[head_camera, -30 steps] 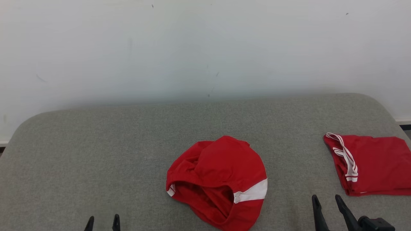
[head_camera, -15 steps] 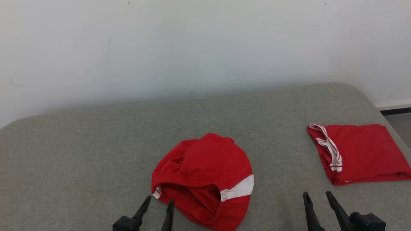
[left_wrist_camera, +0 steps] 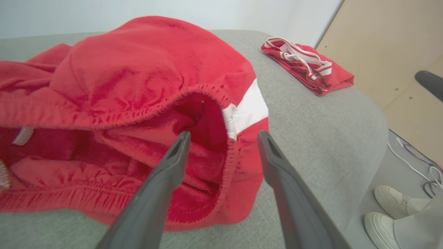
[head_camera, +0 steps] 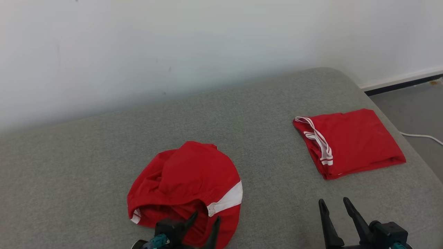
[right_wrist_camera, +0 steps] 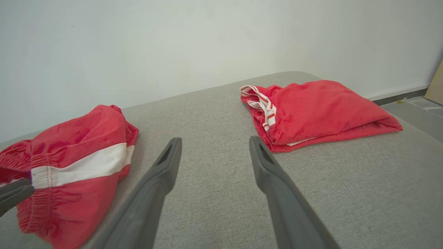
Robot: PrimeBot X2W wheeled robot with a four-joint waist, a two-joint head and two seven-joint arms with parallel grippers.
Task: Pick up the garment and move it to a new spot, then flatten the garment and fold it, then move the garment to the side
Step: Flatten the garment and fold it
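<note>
Red crumpled shorts (head_camera: 183, 180) lie on the near side of the grey cushion (head_camera: 69, 166) — the left gripper (head_camera: 206, 216) holds its fingers apart astride their waistband. Right gripper (head_camera: 333, 200) hovers alongside, fingers apart, before a folded red garment (head_camera: 349, 141).

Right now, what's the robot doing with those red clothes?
The robot is going for the crumpled red garment on the grey cushion. Its left gripper is open, with one finger on each side of the waistband, not yet closed. Its right gripper is open too, over bare cushion. A folded red garment lies off to the right, untouched.
</note>
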